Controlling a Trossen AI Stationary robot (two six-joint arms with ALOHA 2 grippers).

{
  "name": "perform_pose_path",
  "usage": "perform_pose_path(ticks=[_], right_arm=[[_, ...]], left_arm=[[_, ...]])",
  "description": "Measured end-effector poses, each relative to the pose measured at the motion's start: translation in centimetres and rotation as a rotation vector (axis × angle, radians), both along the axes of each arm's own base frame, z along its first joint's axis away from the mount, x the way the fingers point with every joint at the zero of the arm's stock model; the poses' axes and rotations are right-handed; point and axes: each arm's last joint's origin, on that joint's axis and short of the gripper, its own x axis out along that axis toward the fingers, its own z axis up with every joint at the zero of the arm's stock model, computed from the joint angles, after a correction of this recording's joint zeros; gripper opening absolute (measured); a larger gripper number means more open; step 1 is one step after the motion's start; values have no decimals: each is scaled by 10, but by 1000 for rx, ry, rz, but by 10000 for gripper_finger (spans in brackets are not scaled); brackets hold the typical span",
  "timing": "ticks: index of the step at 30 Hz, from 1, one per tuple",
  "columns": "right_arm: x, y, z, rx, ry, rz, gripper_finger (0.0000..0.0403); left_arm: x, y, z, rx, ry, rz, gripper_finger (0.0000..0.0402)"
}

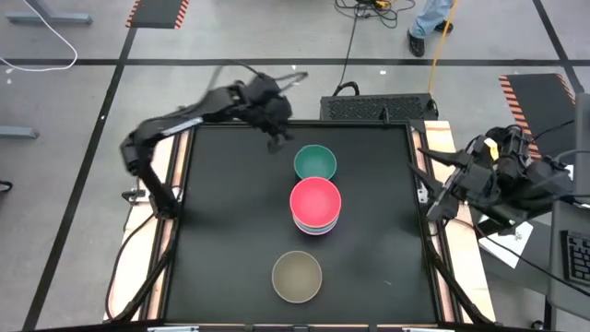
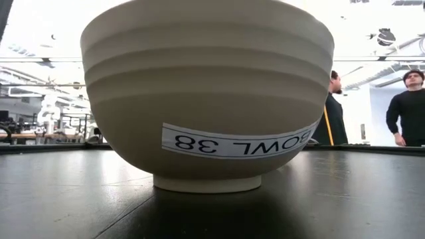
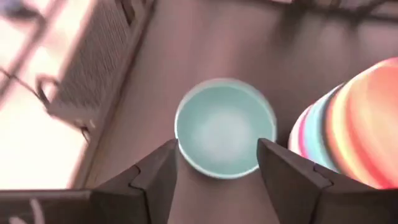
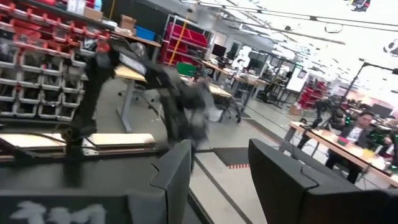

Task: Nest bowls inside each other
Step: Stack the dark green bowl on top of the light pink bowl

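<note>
A teal bowl [image 1: 315, 163] stands alone on its base on the black table, toward the far side. Just nearer is a stack of nested bowls [image 1: 315, 207] with a red-pink bowl on top. An olive-grey bowl [image 1: 297, 276] sits by the near edge and fills the low view [image 2: 209, 93]. My left gripper [image 1: 277, 138] hovers left of and beyond the teal bowl. In the left wrist view it is open [image 3: 217, 146], looking down on the teal bowl [image 3: 224, 127], with the stack [image 3: 354, 124] beside it. My right gripper [image 1: 433, 196] waits open [image 4: 217, 174] at the table's right edge.
A black box [image 1: 378, 107] sits just past the table's far edge, with cables on the floor beyond it. Bare black table [image 1: 230, 212] lies left and right of the bowls. Two people [image 2: 406, 109] stand in the room behind the table.
</note>
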Motion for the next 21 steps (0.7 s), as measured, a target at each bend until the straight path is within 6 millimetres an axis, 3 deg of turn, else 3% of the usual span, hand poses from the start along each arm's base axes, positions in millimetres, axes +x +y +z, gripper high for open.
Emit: perform_pose_path(ticks=[5,9,13,21], right_arm=[[-6,-21,-23,-27,19,-46,162],[-22,-39,-28,24,-17,-32,165],[-33,-48,-31,45,-30,0,165],[-31,-50,-27,-5,2,-28,165]], left_arm=[[-42,-24,63,103,-166,56,234],[-75,-38,92,178,-232,124,234],[-90,-46,103,206,-262,112,234],[-84,-46,100,211,-303,3,234]])
